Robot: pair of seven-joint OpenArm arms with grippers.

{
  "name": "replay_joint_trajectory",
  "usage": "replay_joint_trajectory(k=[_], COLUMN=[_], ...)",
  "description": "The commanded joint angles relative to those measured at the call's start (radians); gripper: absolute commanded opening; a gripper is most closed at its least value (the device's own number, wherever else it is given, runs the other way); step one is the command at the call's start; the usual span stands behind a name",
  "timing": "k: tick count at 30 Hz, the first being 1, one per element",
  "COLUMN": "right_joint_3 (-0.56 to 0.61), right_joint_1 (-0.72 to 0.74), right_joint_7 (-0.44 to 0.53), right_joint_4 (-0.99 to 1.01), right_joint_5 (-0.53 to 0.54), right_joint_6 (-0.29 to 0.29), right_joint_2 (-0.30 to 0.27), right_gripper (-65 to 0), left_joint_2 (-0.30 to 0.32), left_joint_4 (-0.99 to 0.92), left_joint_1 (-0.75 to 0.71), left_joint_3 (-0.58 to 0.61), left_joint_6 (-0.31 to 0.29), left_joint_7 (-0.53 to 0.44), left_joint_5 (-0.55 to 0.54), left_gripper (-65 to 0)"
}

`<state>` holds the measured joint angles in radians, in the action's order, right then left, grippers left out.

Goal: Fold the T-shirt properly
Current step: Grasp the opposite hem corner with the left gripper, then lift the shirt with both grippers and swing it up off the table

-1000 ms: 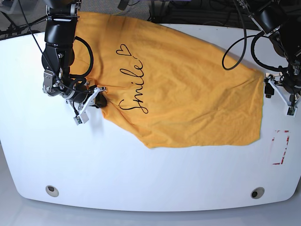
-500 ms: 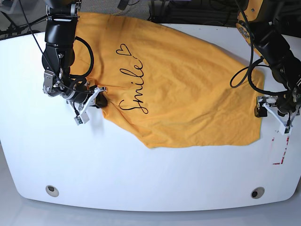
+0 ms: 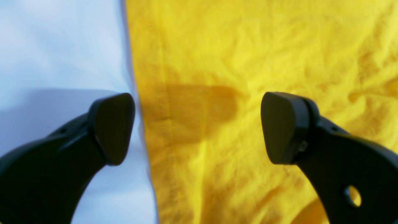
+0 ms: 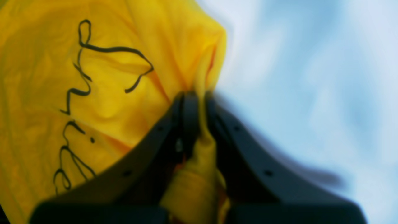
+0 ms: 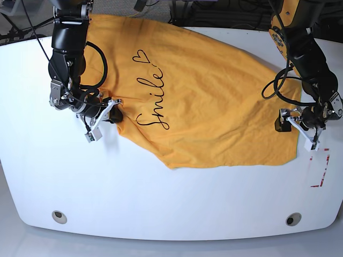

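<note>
The left gripper [image 3: 199, 127] stood with its jaws wide apart, and the gap between them lay open across the hem of the T-shirt [image 5: 214, 96], one finger over bare tabletop [image 5: 161, 203], the other over cloth. Outward of that gripper a red-marked rectangle [image 5: 320, 170] lay flat on the tabletop. The right gripper [image 4: 197, 102] had no room between its jaws, which were clamped on a bunched fold of the T-shirt. Bare tabletop lay just beside it, away from the cloth.
</note>
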<state>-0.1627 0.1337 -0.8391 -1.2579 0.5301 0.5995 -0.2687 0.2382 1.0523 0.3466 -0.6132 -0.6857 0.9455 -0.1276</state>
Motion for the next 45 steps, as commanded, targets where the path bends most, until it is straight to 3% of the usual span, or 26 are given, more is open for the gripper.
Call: replay_joint_trajectory(k=[1,4,7,11,15,19,23,34,41,45], right_joint_3=[-0.007,-0.007,-0.007,-0.007,-0.004,-0.005,-0.007,-0.004,-0.002,-0.001], right_joint_1=[0.024,0.024,0.024,0.024,0.017,0.019,0.025,0.053,0.136,0.226], right_joint_7=[0.017,0.017,0.017,0.017,0.014,0.014,0.014,0.011,0.01,-0.015], right_joint_4=[-0.021,-0.023,-0.023,-0.059,-0.107,-0.118,-0.124,-0.217,-0.217,-0.217], right_joint_5=[0.022,0.022,0.022,0.015,0.015,0.015,0.023,0.015,0.015,0.015], right_joint_6=[0.006,0.01,0.01,0.01,0.01,0.012,0.012,0.012,0.012,0.012], right_joint_2=[-0.013,-0.013,-0.014,-0.019,-0.02,-0.024,-0.051,-0.119,-0.159,-0.182], right_gripper=[-65.0,-65.0,-65.0,-65.0,-65.0,-65.0,-65.0,-65.0,-65.0,-65.0], left_joint_2=[-0.012,-0.01,-0.013,-0.015,-0.012,-0.009,0.014,0.013,0.013,0.013], left_joint_4=[-0.027,-0.074,-0.125,-0.185,-0.198,-0.195,-0.145,0.296,0.494,0.627], left_joint_1=[0.019,0.029,0.045,0.052,0.053,0.053,0.045,-0.05,-0.065,-0.05], left_joint_3=[0.005,0.005,0.005,0.005,0.006,0.031,0.092,0.16,0.203,0.232], left_joint_6=[-0.004,-0.004,-0.004,0.004,0.005,0.005,0.005,0.005,0.007,0.057], left_joint_7=[-0.004,-0.006,-0.043,-0.144,-0.162,-0.161,-0.153,-0.067,-0.067,-0.066], left_joint_5=[-0.04,-0.08,-0.091,-0.086,-0.086,-0.085,-0.09,-0.086,-0.086,-0.086], left_gripper=[-4.3,-4.7,-11.7,-32.8,-52.6,-63.8,-64.9,-64.9,-64.9,-64.9])
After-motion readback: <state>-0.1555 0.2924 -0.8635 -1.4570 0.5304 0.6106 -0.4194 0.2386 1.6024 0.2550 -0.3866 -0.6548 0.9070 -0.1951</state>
